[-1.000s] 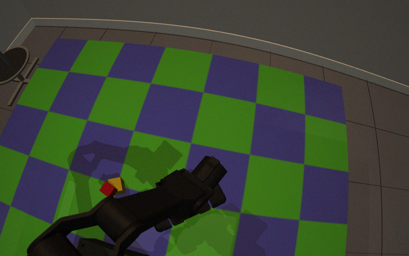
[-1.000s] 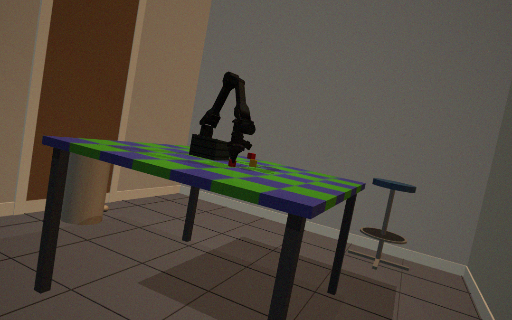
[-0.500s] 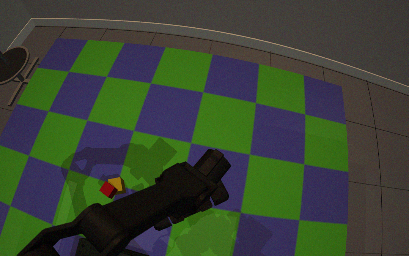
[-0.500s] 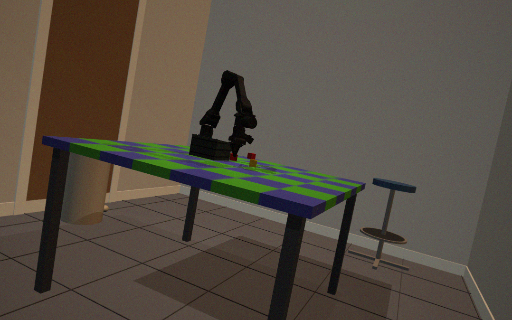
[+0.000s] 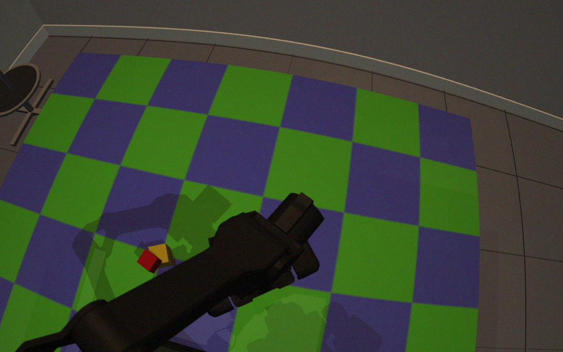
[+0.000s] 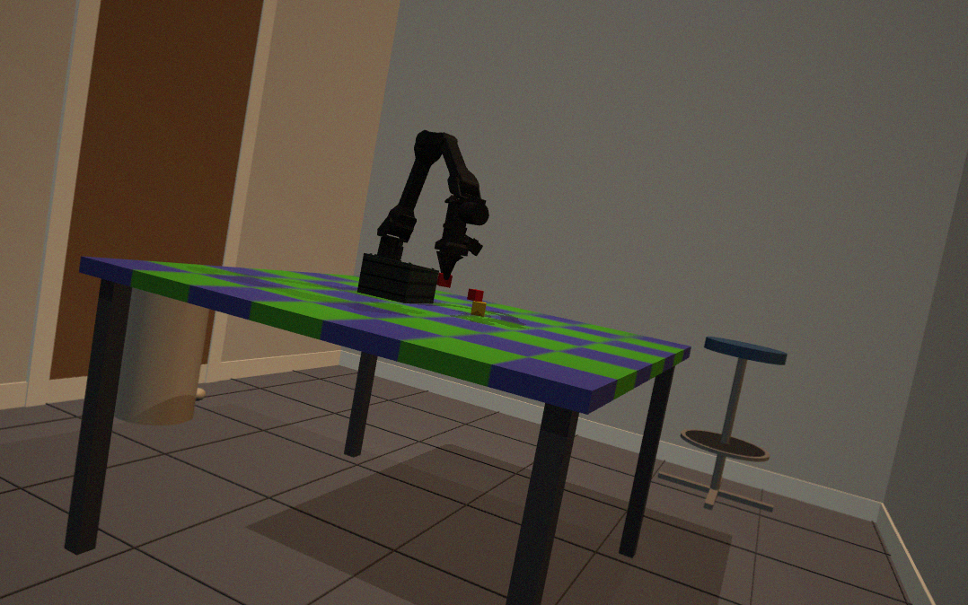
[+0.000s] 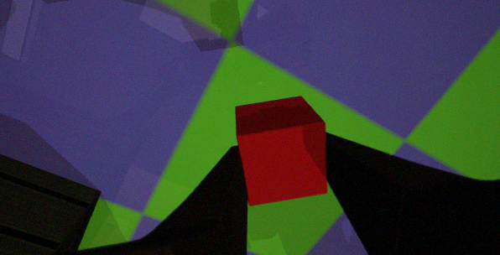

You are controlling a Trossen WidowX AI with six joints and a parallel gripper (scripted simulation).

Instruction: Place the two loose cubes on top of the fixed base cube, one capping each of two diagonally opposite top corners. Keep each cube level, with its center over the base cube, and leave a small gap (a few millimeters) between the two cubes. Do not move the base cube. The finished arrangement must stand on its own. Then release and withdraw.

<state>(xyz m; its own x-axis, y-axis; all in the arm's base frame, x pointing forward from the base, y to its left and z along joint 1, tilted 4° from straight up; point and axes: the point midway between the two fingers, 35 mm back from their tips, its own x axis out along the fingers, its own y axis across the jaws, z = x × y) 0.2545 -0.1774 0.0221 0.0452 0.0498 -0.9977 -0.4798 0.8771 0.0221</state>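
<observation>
Red cube (image 6: 444, 280) (image 7: 285, 162) between end effector (image 6: 446, 276) (image 7: 278, 148) fingers.

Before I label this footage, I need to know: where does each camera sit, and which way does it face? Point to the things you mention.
Top: above the checkered table (image 5: 384, 175) (image 6: 442, 349), angled down toward a wall; the dark arm (image 5: 178, 289) (image 6: 416, 180) crosses the foreground.
Exterior: off to the table's side, facing the room corner; the whole arm shows.
Wrist: by the gripper (image 6: 445, 275) (image 7: 278, 148), looking past its two fingers at a gripped red cube (image 6: 444, 280) (image 7: 285, 162).
Top and exterior share the yellow cube (image 5: 160, 253) (image 6: 479, 308).

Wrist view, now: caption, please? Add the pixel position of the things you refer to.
A red cube (image 7: 285, 163) gripped between the dark fingers of the gripper (image 7: 278, 148), above a green-and-purple checkered tabletop (image 7: 356, 49).
</observation>
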